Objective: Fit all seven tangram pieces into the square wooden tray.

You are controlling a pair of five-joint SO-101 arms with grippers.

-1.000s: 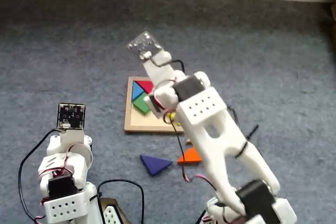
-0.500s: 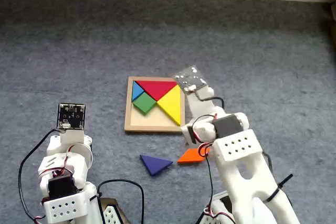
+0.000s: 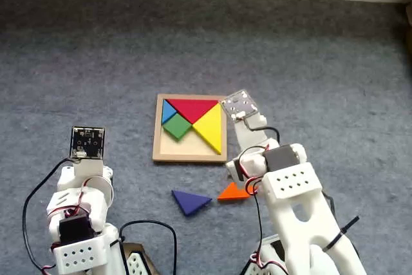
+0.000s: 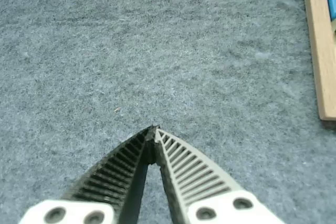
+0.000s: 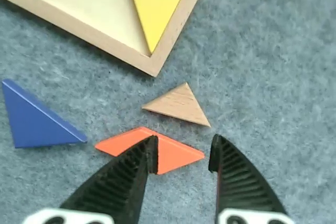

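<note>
The square wooden tray (image 3: 156, 147) holds a red triangle (image 3: 192, 107), a yellow triangle (image 3: 211, 129), a green piece (image 3: 176, 128) and a light blue triangle (image 3: 168, 113). On the carpet in front of it lie a dark blue triangle (image 3: 190, 201) and an orange piece (image 3: 233, 191). My right gripper (image 5: 184, 145) is open just above the orange piece (image 5: 157, 151). A small wood-coloured triangle (image 5: 179, 106) lies just beyond it, near the tray's corner (image 5: 152, 66). My left gripper (image 4: 154, 129) is shut over bare carpet, with the tray's edge (image 4: 317, 51) off to one side.
Grey carpet covers the whole table. The right arm (image 3: 290, 188) stands over the tray's near right corner. The left arm (image 3: 80, 204) sits at the near left, well away from the tray. The dark blue triangle (image 5: 34, 121) lies beside the orange piece.
The right arm has pulled back from over the tray to its near right corner, above the loose pieces. The yellow triangle now shows uncovered in the tray. The left arm has not moved.
</note>
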